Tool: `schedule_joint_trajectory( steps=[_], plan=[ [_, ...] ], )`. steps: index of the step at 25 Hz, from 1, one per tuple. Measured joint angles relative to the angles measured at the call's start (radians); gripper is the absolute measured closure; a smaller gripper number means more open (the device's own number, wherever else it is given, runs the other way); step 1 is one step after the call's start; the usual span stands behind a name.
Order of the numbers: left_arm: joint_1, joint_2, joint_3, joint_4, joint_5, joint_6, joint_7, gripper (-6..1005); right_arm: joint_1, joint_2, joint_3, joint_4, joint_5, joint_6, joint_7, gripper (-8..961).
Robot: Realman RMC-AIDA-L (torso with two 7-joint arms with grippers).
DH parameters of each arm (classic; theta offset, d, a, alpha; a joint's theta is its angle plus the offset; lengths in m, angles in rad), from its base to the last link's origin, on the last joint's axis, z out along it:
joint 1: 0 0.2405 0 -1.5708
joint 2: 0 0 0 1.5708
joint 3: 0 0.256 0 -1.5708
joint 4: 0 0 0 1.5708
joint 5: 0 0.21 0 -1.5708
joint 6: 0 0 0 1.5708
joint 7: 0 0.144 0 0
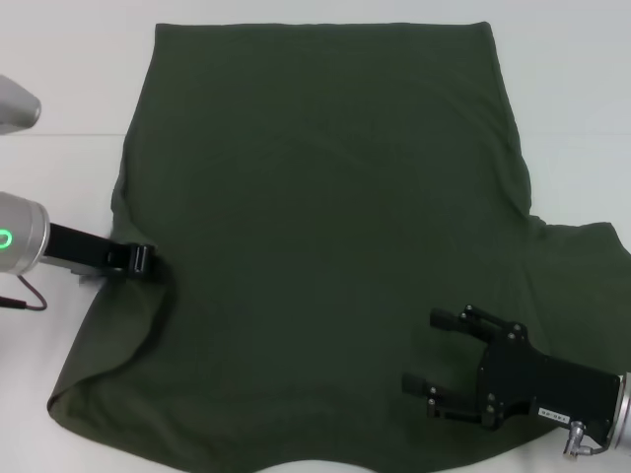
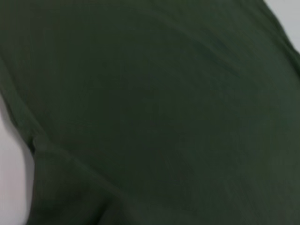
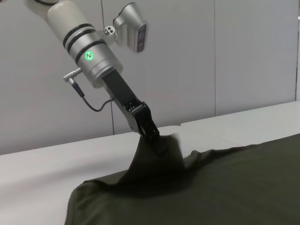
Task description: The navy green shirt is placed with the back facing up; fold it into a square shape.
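Observation:
The navy green shirt [image 1: 325,227] lies spread on the white table, plain side up, and fills most of the head view. My left gripper [image 1: 146,259] is shut on its left edge, at the sleeve area. In the right wrist view the left gripper [image 3: 152,136] holds that fabric pulled up into a peak above the shirt [image 3: 211,187]. Over the shirt's near right part, my right gripper [image 1: 424,350] hovers open with nothing between its fingers. The left wrist view shows the shirt [image 2: 164,112] close up, with white table at its edges.
The white table [image 1: 69,89] shows bare around the shirt on the left, far side and right. The shirt's right sleeve [image 1: 582,256] lies flat, sticking out to the right. A grey wall stands behind the table in the right wrist view.

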Motion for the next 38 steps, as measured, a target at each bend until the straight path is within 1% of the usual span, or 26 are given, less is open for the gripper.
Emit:
schedule_joint_trajectory(
  steps=[3,8,13,15,16,20,26,31,33,36,38],
  plan=[
    [0.006,-0.005,-0.012,-0.02,0.011,-0.03,-0.014,984,-0.002,0.0,0.0,0.0,0.0,0.0,0.0,36],
    [0.01,-0.001,-0.019,-0.059,0.006,-0.048,-0.016,970,-0.002,0.0,0.0,0.0,0.0,0.0,0.0,37],
    [0.012,-0.01,-0.02,-0.085,0.0,-0.064,-0.01,956,-0.001,0.0,0.0,0.0,0.0,0.0,0.0,37],
    [0.013,-0.011,-0.021,-0.088,-0.003,-0.064,-0.01,811,0.0,0.0,0.0,0.0,0.0,0.0,0.0,37],
    [0.013,-0.011,-0.03,-0.107,-0.026,-0.06,-0.01,738,-0.001,0.0,0.0,0.0,0.0,0.0,0.0,37],
    [0.013,-0.006,-0.045,-0.145,-0.074,-0.053,-0.006,506,-0.003,0.0,0.0,0.0,0.0,0.001,0.0,37],
    [0.013,0.011,-0.046,-0.215,-0.173,-0.046,0.005,288,-0.005,0.0,0.0,0.0,0.0,0.001,-0.003,37],
    [0.017,0.005,-0.053,-0.236,-0.216,-0.062,0.026,241,-0.005,0.0,0.0,0.0,0.0,0.001,-0.004,37],
    [0.018,0.007,-0.071,-0.237,-0.217,-0.05,0.028,232,-0.005,-0.001,0.0,-0.001,0.0,0.0,-0.004,37],
    [0.029,0.034,-0.137,-0.239,-0.218,-0.005,0.022,232,-0.006,-0.002,0.0,-0.003,0.0,0.0,-0.001,37],
    [0.046,0.057,-0.226,-0.254,-0.218,0.035,0.019,233,-0.007,-0.002,0.003,-0.004,0.0,-0.001,-0.001,36]
  ],
)
